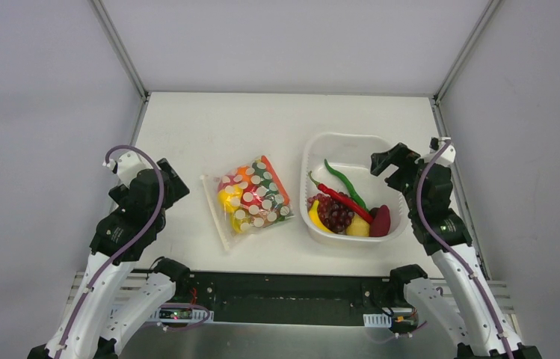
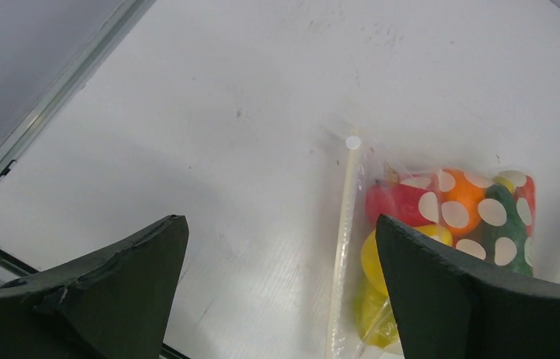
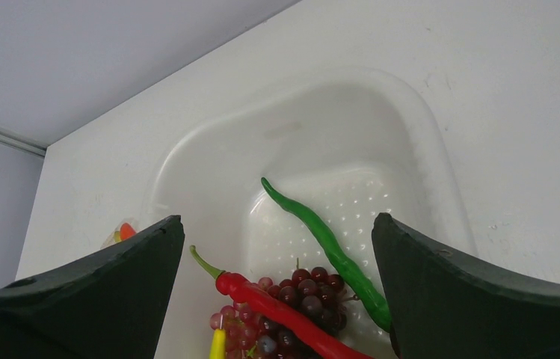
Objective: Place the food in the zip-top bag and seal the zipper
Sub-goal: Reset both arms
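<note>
The zip-top bag (image 1: 250,198) lies flat mid-table, and food in red, orange, yellow and green (image 2: 460,213) shows through its white dots. Its zipper (image 2: 344,239) forms the bag's left edge; I cannot tell whether it is pressed shut. My left gripper (image 2: 280,221) hovers open to the left of the zipper with nothing between its fingers, its fingers clear of the bag. More food sits in a white basket (image 3: 441,172): a green chili (image 3: 329,243), a red chili (image 3: 277,303) and purple grapes (image 3: 310,295). My right gripper (image 3: 277,219) hangs open and empty above the basket.
In the top view the basket (image 1: 314,157) stands right of the bag and also holds a yellow banana (image 1: 315,217), a yellow piece (image 1: 357,226) and a dark red piece (image 1: 380,222). Walls and metal rails (image 1: 123,52) border the table.
</note>
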